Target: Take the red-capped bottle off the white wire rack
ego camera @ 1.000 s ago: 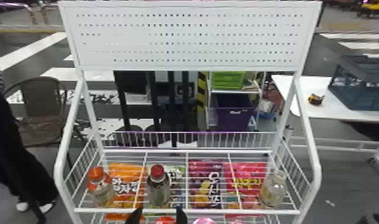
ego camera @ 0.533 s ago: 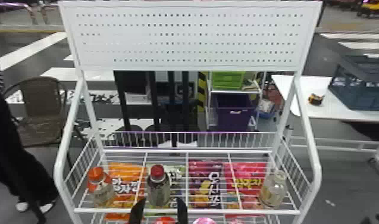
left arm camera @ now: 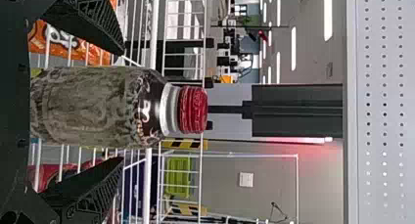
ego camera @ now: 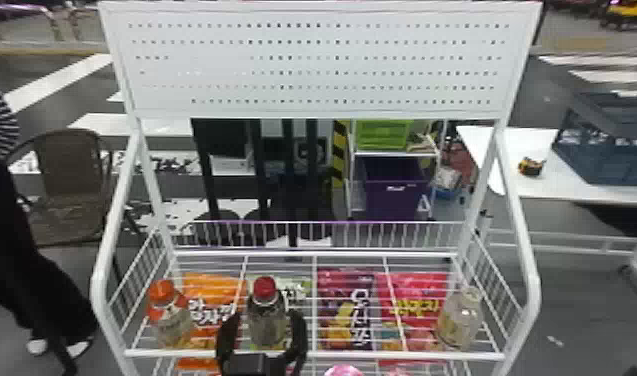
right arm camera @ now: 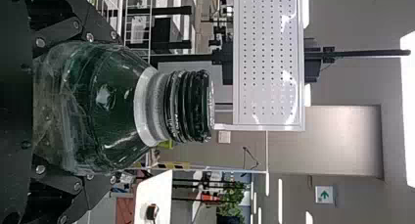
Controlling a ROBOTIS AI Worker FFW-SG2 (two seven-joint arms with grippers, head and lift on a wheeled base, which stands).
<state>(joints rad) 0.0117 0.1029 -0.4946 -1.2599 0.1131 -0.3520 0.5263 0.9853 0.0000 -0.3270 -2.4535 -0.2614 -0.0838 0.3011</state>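
White wire rack (ego camera: 533,295) stands close by, the left tool (ego camera: 264,319) at its front rail (ego camera: 412,356). That tool is open, its 2 fingers either side of the red-capped bottle (left arm camera: 98,106), which is upright on the shelf with a gap to each finger. The right tool (right arm camera: 117,106) grips a green bottle (right arm camera: 105,106). An orange-capped bottle (ego camera: 169,317) and a clear bottle (ego camera: 459,320) stand at the shelf's 2 sides, snack bags (ego camera: 347,310) showing below the wires; farther back is a purple bin (ego camera: 396,200)

If 1 finger meets the bottle first, it could tip or skid on the wires before the other arrives. A loose squeeze might let the smooth body slip as it rises, and drawing it out too low could catch its base on the rail. Sideways drift could bump the orange-capped bottle
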